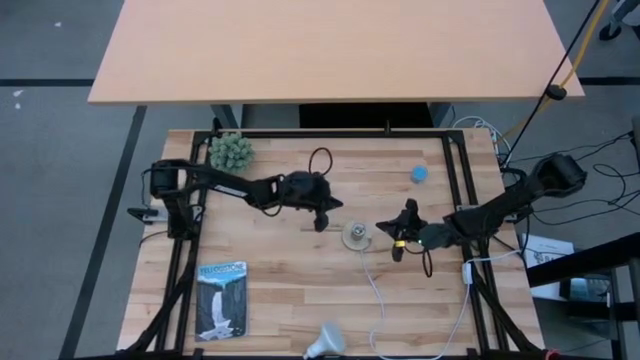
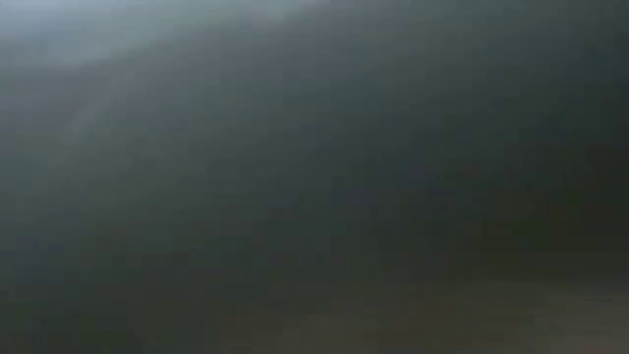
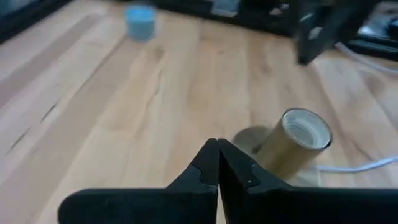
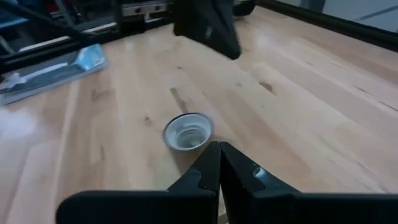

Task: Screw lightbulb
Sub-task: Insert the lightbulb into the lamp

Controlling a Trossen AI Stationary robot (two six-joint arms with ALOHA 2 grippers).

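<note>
While both claws, left (image 1: 321,222) and right (image 1: 397,250), hang pressed together, the lightbulb (image 1: 324,342) lies well apart.

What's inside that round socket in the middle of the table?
The socket is empty: only its white inner wall shows, with no bulb screwed in. Its very bottom is not clear. The lightbulb lies apart, at the table's near edge.
</note>
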